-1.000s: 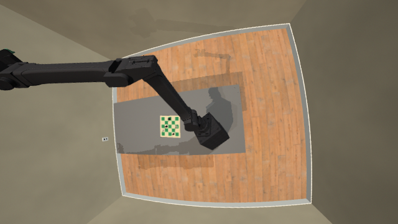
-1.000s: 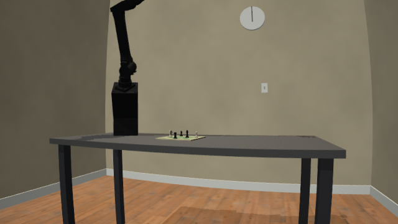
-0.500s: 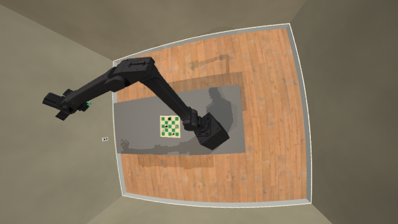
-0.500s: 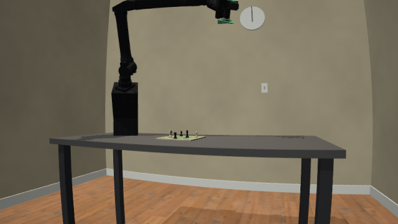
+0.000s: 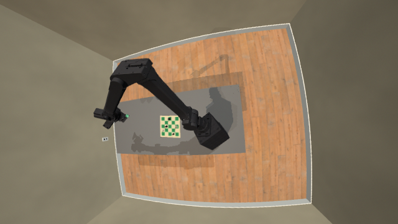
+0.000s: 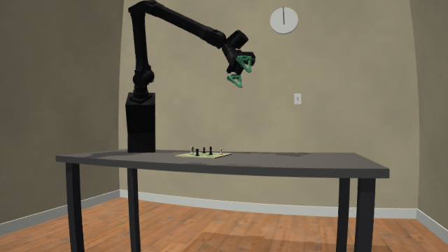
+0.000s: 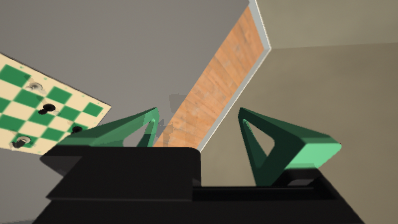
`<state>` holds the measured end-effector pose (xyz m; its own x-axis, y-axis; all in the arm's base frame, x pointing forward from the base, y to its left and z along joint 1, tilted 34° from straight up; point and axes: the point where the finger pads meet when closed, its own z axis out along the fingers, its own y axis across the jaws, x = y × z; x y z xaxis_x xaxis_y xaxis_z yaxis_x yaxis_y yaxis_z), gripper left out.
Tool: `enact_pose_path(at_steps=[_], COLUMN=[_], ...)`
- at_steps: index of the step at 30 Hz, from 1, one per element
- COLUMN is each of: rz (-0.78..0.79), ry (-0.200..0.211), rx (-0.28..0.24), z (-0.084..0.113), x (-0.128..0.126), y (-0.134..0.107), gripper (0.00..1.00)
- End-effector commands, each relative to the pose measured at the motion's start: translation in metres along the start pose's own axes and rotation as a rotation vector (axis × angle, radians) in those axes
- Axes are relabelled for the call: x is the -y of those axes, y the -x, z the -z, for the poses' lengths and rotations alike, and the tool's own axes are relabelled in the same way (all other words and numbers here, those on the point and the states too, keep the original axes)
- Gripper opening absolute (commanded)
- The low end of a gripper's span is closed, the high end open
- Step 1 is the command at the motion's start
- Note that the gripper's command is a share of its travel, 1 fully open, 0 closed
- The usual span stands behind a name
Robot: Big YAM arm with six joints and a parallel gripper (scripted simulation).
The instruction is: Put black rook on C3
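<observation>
A small green and cream chessboard [image 5: 161,126] [image 6: 182,155] [image 7: 60,95] lies on the grey table [image 5: 137,109] [image 6: 280,164] [image 7: 125,50]. Several small black and white pieces stand upright on it, among them a black one [image 6: 197,152] [image 7: 47,106]. They are too small to tell which is the rook. My gripper [image 5: 125,116] [image 6: 241,71] [image 7: 198,111] is open and empty. It hangs high above the table, off to one side of the board near the table's edge. In the wrist view the board shows at the left, partly behind the left finger.
The arm's black base block [image 5: 212,132] [image 6: 141,122] stands on the table beside the board. Wooden floor [image 7: 220,75] and a wall lie past the table's edge. A clock [image 6: 283,20] and a wall plate [image 6: 297,99] are on the far wall.
</observation>
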<state>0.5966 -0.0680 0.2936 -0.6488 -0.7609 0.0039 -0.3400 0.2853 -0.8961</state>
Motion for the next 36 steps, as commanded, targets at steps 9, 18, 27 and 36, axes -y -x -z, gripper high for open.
enact_pose_path(at_steps=[9,18,27,36], rz=[-0.011,-0.015,-0.035,-0.018], ry=[0.298,0.512,0.527,0.543], rx=[-0.089,-0.158,-0.16,-0.167], z=[-0.037,-0.021,-0.02,-0.016], x=[-0.165,-0.278,-0.281,-0.291], y=[-0.076,-0.136,-0.139,-0.145], gripper=[1.0,1.0,1.0,1.0])
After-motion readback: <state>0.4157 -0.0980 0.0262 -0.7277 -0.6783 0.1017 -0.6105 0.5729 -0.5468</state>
